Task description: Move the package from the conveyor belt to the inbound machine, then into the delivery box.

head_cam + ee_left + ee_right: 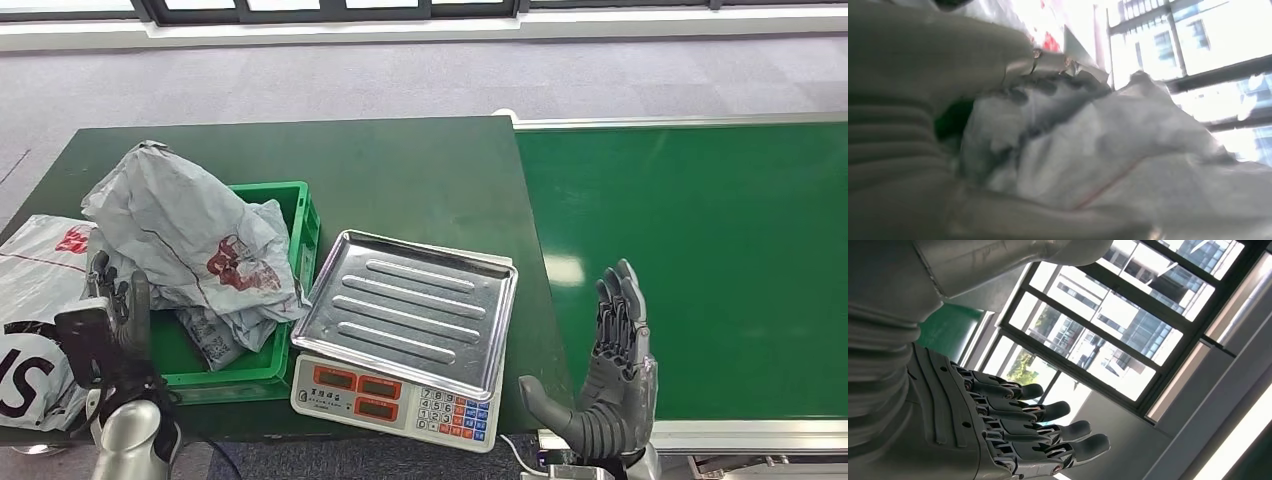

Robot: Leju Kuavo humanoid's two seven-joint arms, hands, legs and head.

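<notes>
A crumpled grey package (190, 235) with a red print lies piled across the green delivery box (302, 215) on the left of the table, spilling over its rim. My left hand (112, 310) stands at the box's near-left side with its fingers pointing up, right beside the package; the left wrist view shows the blurred package (1128, 150) very close. The inbound machine, a scale with a bare metal tray (410, 305), sits in the middle. My right hand (612, 370) is raised with fingers spread (1013, 440) and holds nothing, over the near edge of the green conveyor belt (700, 260).
More mail bags lie left of the box: a white one with red print (35, 265) and a black-and-white one (25, 375). The scale's keypad and displays (400, 400) face me. The dark green table (400, 170) stretches behind the scale.
</notes>
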